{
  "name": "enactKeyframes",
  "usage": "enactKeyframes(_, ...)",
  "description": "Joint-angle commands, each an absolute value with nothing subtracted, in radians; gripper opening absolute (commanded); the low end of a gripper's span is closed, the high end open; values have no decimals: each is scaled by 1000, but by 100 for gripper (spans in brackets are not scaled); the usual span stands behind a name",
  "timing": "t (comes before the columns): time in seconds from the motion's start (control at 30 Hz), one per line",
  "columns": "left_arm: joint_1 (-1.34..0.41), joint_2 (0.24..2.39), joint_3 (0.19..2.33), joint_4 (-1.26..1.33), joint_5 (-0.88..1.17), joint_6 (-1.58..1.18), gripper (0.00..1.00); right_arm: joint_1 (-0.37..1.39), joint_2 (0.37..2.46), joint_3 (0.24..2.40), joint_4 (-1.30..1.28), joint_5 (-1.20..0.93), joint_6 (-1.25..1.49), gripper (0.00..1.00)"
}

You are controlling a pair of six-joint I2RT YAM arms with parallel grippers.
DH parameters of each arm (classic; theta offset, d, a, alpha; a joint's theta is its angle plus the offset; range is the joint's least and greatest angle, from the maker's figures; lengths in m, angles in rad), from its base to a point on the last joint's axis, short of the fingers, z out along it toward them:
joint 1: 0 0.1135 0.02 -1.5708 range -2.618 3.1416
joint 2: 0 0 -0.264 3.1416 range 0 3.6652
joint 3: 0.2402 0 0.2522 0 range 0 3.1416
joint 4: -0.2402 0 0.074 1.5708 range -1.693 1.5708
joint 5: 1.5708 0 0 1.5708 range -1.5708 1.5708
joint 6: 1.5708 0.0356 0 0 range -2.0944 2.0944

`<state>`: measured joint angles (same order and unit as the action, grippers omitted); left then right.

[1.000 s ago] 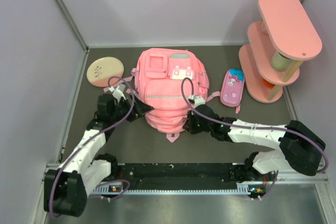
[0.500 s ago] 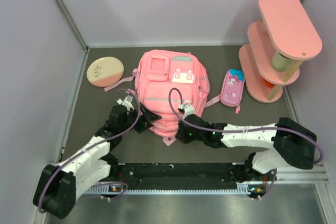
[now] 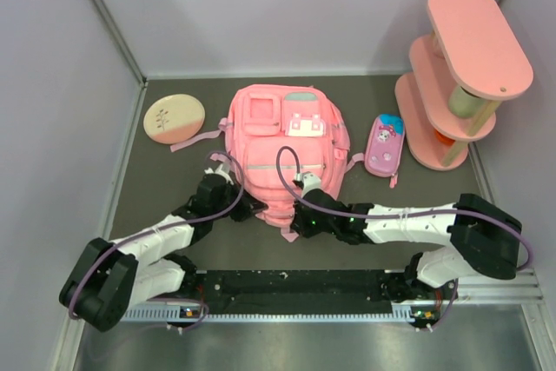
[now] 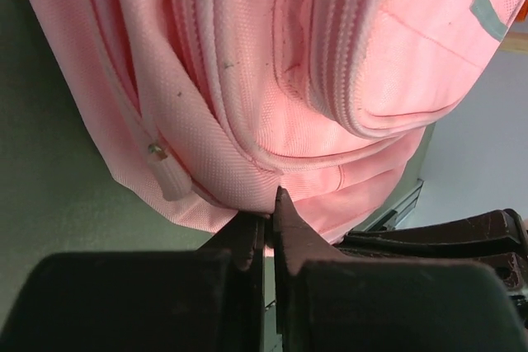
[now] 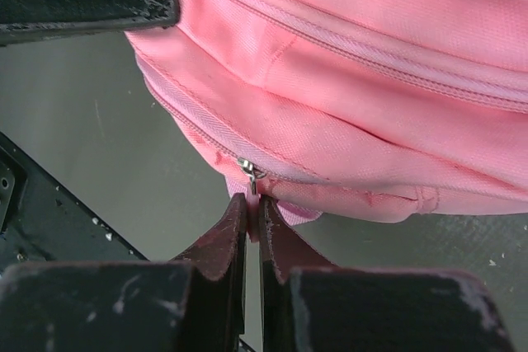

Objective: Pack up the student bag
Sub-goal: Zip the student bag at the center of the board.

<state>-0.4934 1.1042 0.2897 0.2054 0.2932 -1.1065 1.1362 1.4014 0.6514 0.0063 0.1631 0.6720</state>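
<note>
The left gripper (image 4: 271,204), open a moment ago, now pinches the near edge of the student bag (image 3: 282,141), which lies just beyond its fingertips (image 4: 286,224), while the right gripper (image 5: 253,204) clenches the zipper pull (image 5: 250,172), likely bracing for unzipping.

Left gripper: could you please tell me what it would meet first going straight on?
The large pink fabric backpack: the left gripper has its tips at the bag's lower edge, apparently touching.

Both arms crowd the near edge of the student bag (image 3: 282,149), with the left gripper (image 4: 271,208) and right gripper (image 5: 252,204) close together there. Bare table (image 3: 152,175) lies open leftward up to the round disc (image 3: 174,118). Rightward, the pencil case (image 3: 384,145) and pink shelf (image 3: 460,76) narrow the way, and a strap (image 3: 351,161) seemingly crosses that gap.
</note>
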Motion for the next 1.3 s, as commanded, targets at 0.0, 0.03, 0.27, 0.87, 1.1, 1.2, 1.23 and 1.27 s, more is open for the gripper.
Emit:
enactKeyframes(0.0, -427, 1054, 364, 105, 230, -1013, 0, 1105, 1376, 684, -49, 224, 647, 0)
enactKeyframes(0.03, -396, 1028, 356, 83, 236, -1002, 0, 1086, 1370, 678, -60, 225, 649, 0)
enactKeyframes(0.27, -109, 853, 325, -29, 362, -865, 0, 891, 1327, 621, -78, 166, 609, 0)
enactKeyframes(0.87, 49, 876, 397, -34, 534, -811, 23, 795, 1359, 583, -77, 192, 680, 0)
enactKeyframes(1.1, 48, 890, 434, -46, 623, -778, 59, 796, 1318, 545, 12, 130, 631, 0)
enactKeyframes(1.2, 40, 877, 440, -43, 653, -793, 67, 796, 1318, 540, 17, 109, 612, 0)
enactKeyframes(1.23, 29, 862, 443, -48, 649, -801, 69, 796, 1319, 540, 29, 100, 611, 0)
enactKeyframes(1.27, -9, 853, 459, -78, 623, -807, 71, 796, 1319, 538, 37, 91, 612, 0)
